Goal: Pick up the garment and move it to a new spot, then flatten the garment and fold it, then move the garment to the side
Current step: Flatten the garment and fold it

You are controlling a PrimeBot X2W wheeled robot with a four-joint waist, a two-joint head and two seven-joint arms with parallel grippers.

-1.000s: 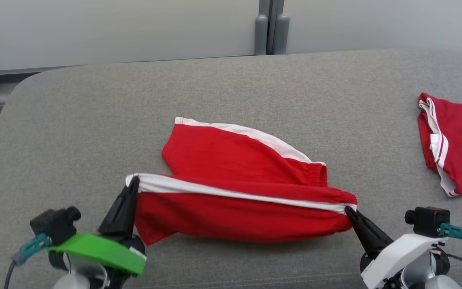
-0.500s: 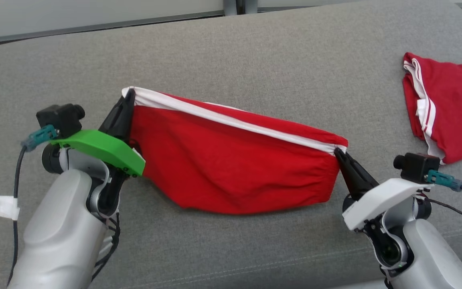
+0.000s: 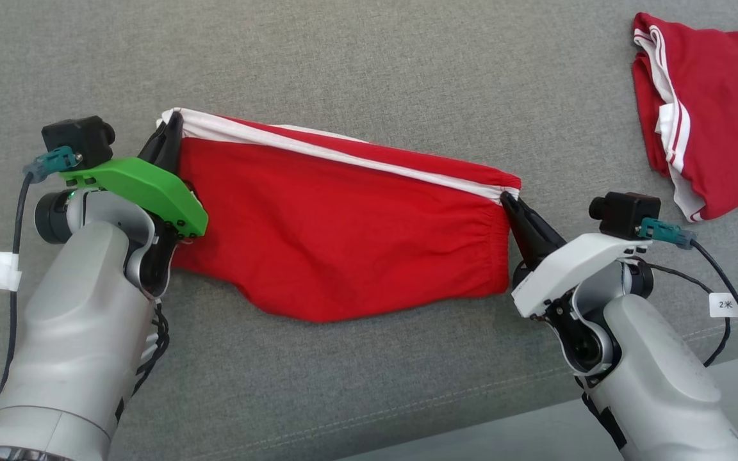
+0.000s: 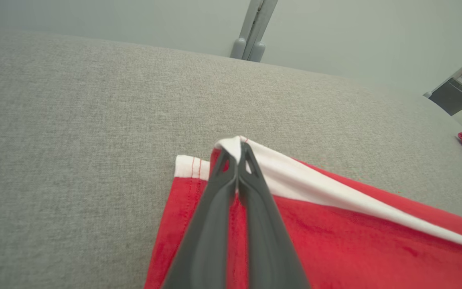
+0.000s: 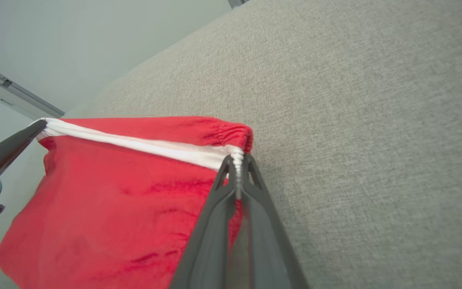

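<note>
red striped cloth on grey upholstery

My left gripper is pinched tight on one top corner of the red shorts. Its fingers point up the head view, with the green wrist bracket behind them and the pale left forearm rising from the lower left. My right gripper is clamped the same way on the opposite top corner, fingers angled up-left, with the white wrist bracket behind and the right forearm rising from the lower right. The two grippers are well apart, the left one slightly higher in the head view.
</note>
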